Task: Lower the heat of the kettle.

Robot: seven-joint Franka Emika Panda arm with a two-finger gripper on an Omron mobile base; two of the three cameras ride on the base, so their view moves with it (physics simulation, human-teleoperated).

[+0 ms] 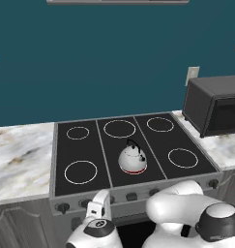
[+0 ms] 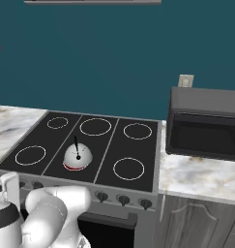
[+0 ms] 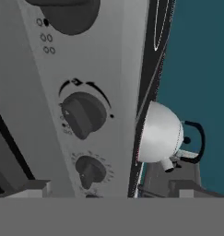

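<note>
In the left base view the arm is folding low before the stove (image 1: 133, 150), its gripper (image 1: 98, 209) pointing at the knob panel; one kettle (image 1: 132, 159) is sitting on the front-centre burner. In the right base view five burner rings are showing, plus one microwave (image 2: 206, 123). In the hand view three knobs (image 3: 83, 114) are lining the panel; I cannot tell how far the fingers are parted.

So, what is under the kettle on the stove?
The kettle stands on the black glass cooktop, on the front part of the middle strip. The other burners show white rings, but any ring under the kettle is covered by its red-banded base, so it cannot be seen.
</note>
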